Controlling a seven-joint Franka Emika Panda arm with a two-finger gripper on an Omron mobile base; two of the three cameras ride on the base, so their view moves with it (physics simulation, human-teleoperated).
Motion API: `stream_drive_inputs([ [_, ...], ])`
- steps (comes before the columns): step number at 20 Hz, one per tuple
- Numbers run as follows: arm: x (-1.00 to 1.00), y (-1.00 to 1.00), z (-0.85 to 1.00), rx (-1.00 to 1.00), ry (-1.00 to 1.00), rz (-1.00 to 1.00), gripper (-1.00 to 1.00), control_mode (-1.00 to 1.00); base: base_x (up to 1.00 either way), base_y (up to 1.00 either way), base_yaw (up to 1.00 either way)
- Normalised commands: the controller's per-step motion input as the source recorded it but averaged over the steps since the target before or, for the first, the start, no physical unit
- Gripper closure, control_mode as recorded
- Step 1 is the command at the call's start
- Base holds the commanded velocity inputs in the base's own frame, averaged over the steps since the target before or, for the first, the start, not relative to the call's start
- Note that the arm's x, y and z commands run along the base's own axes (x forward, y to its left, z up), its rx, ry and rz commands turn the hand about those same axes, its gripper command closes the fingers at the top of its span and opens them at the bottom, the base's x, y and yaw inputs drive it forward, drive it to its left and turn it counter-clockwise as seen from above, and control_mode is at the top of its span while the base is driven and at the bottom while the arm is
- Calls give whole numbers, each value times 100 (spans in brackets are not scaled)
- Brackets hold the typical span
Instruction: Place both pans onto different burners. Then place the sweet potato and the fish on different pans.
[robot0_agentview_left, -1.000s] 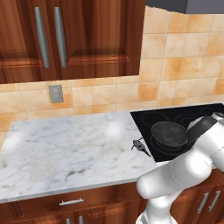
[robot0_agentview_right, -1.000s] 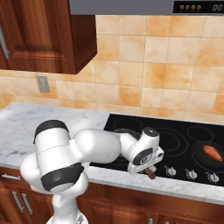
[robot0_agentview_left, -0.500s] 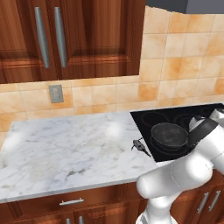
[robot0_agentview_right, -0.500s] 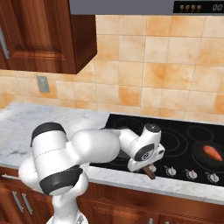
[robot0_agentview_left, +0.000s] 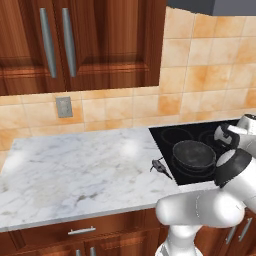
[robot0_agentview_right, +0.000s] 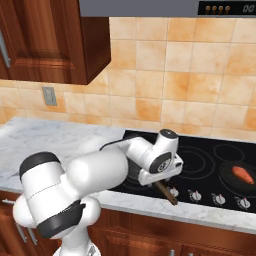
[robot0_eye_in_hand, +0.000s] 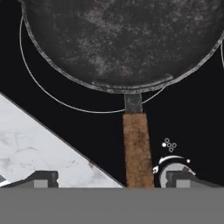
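While the pincer (robot0_eye_in_hand: 111, 178) hangs released just above the wooden handle (robot0_eye_in_hand: 138, 148), its two tips stand wide apart on either side of that handle, touching nothing. The pan (robot0_eye_in_hand: 122, 41) sits on the black cooktop (robot0_agentview_right: 200, 160), over a ring-marked burner (robot0_eye_in_hand: 43, 94) at the cooktop's left end, close to the marble surface (robot0_agentview_left: 75, 175). So one pan looks placed, and this step seems finished. Toward the cooktop's right end, the sweet potato (robot0_agentview_right: 242, 174) lies on what looks like a second dark pan, though it is too dim to be sure. The fish (robot0_agentview_left: 159, 166) lies on the marble just left of the cooktop. The next move probably calls for lifting clear of the handle, then reaching left to the fish.
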Motion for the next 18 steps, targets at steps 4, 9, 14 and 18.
stream_drive_inputs([
  [4,-6,50,16,0,0,-9,-100,-100,0,0,0],
  [9,-4,47,15,0,0,-8,-100,-100,0,0,0],
  [14,-4,45,11,0,0,-9,-100,-100,0,0,0],
  [18,-4,40,10,0,0,-10,-100,-100,0,0,0],
])
